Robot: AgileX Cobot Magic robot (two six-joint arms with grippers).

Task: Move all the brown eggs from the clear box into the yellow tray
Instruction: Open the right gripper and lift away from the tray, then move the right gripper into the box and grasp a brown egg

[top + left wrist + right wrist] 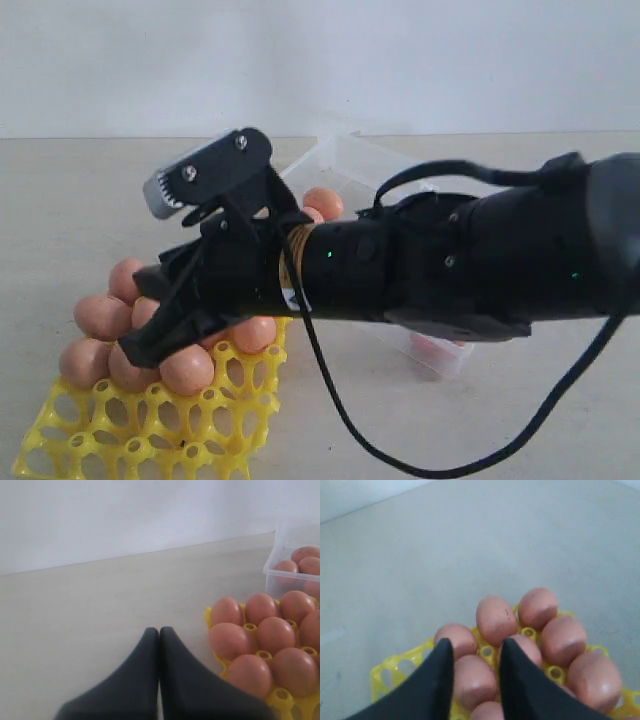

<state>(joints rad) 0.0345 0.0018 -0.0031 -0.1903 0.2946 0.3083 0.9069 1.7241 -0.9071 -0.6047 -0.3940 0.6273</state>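
Several brown eggs fill the far cups of the yellow tray at the lower left. My right gripper hangs well above them. In the right wrist view its jaws stand apart, with a seated egg showing in the gap, wider than the gap and lying below the fingers. The clear box lies behind the right arm, mostly hidden, with an egg showing in it. My left gripper is shut and empty over bare table beside the tray; box eggs lie beyond.
The right arm's black body spans the exterior view from the right edge, and its cable loops down in front of the table. The near cups of the tray hold nothing. A pale wall stands behind the beige tabletop.
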